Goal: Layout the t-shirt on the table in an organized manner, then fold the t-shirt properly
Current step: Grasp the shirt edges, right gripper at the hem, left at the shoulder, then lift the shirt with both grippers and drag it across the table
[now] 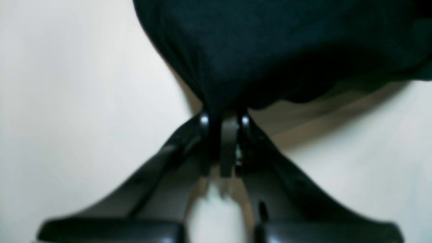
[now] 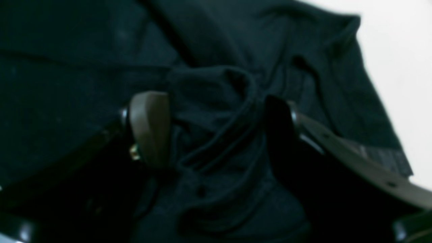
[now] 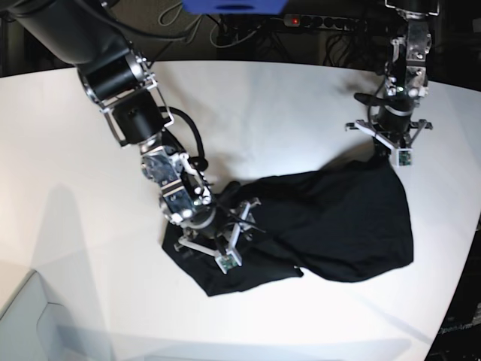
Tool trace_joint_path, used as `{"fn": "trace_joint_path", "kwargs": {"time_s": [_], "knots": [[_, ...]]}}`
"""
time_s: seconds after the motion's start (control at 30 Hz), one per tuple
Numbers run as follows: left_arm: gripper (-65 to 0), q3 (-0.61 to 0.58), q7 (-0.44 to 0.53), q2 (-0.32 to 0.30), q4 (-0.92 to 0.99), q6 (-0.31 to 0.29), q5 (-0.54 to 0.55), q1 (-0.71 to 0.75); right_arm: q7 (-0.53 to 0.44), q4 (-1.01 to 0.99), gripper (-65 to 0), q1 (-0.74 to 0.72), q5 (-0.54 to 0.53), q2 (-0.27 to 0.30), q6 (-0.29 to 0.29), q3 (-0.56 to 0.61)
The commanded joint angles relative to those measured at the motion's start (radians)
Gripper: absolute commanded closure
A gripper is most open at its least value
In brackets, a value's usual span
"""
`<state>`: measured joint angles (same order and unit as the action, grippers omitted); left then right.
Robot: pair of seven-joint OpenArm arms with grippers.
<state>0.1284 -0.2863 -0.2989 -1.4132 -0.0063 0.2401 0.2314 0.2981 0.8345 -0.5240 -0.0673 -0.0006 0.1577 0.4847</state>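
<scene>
The black t-shirt (image 3: 331, 218) lies crumpled on the white table (image 3: 285, 113), right of the middle. My left gripper (image 1: 224, 116) is shut on a pinch of the shirt's edge (image 1: 270, 50), just above the table (image 1: 67, 101). In the base view it (image 3: 391, 150) holds the shirt's far right corner. My right gripper (image 2: 216, 135) is open, its fingers (image 2: 148, 128) on either side of a bunched fold of the shirt (image 2: 216, 101). In the base view it (image 3: 225, 229) sits on the shirt's left end. No print shows.
Cables and a power strip (image 3: 301, 22) run along the table's far edge. A blue object (image 3: 233, 6) hangs at the top. The table's curved front edge runs along the lower left, with a grey surface (image 3: 30, 323) below it.
</scene>
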Motion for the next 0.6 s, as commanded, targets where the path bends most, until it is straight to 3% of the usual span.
{"fn": "trace_joint_path", "kwargs": {"time_s": [0.0, 0.2, 0.43, 0.57], "knots": [[0.0, 0.004, 0.005, -0.013, -0.011, 0.002, -0.002, 0.004, -0.023, 0.012, -35.2, -0.034, -0.007, -0.006, -0.002, -0.005], [0.0, 0.006, 0.005, -0.016, -0.011, 0.002, -0.002, 0.004, -0.014, 0.144, -0.2, -0.012, -0.010, 0.014, -0.002, -0.031], [0.0, 0.090, 0.002, -0.007, -0.025, 0.002, -0.002, 0.000, -0.012, 0.679, 0.0, 0.245, -0.006, 0.081, -0.002, -0.228], [0.0, 0.123, -0.001, -0.007, -0.076, 0.002, 0.002, -0.004, -0.012, 0.837, 0.0, 0.377, -0.004, 0.095, -0.002, -0.303]]}}
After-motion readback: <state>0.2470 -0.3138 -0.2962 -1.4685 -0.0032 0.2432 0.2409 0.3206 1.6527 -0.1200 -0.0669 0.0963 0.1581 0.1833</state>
